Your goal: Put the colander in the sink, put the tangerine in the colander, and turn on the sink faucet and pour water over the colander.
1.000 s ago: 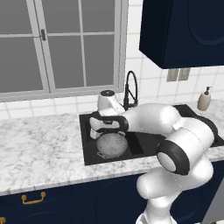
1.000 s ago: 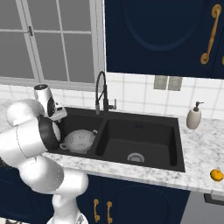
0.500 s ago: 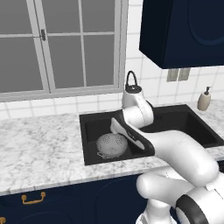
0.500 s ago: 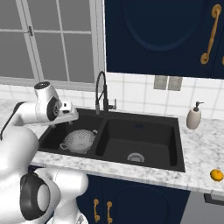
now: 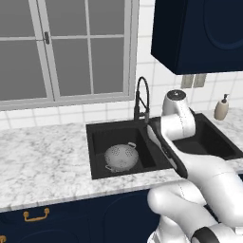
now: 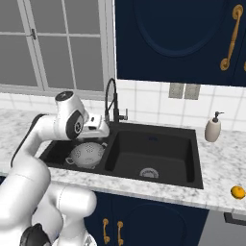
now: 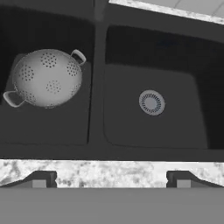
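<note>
The colander (image 5: 121,157) sat in the left basin of the black sink (image 6: 158,175), its two loop handles showing on the rim. The gripper (image 7: 111,178) hung above the divider between the basins with its fingers spread wide and nothing between them. The tangerine (image 6: 237,191) lay well apart on the marble counter (image 6: 217,194) to the right, and the faucet (image 6: 114,103) stood behind the divider.

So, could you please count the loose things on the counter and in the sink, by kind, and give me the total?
colander: 1, in the left basin of the sink
tangerine: 1, on the counter right of the sink
soap dispenser: 1, on the counter behind the sink's right end
Total: 3
</note>
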Available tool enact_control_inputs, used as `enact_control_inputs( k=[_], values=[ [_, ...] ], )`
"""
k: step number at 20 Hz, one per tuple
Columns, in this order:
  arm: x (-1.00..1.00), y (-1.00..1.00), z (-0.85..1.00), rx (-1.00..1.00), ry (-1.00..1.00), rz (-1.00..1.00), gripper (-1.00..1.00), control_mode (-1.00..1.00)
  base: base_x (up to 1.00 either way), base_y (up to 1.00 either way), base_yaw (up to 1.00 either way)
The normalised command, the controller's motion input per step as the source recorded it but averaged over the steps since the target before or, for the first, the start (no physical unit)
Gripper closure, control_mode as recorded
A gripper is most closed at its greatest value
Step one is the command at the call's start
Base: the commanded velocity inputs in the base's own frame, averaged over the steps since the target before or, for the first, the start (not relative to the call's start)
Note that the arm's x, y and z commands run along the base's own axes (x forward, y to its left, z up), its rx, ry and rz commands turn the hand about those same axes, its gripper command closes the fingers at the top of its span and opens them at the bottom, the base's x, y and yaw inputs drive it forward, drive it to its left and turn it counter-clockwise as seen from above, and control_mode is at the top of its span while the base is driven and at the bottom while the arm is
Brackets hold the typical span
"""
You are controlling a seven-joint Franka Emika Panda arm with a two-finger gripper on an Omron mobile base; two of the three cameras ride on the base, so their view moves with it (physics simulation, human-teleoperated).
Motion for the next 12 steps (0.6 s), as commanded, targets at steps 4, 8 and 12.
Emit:
enact_control_inputs(
  k=[4,8,12],
  values=[
    [-0.1,-1.0,0.01,0.0,0.0,-0.1,-1.0,-1.0,0.0,0.0,0.0],
    [-0.09,-1.0,0.0,0.01,0.0,-0.04,-1.0,-1.0,0.0,0.0,0.0],
    [-0.02,-1.0,0.0,0.04,0.0,-0.03,-1.0,-1.0,0.0,0.0,0.0]
  ],
)
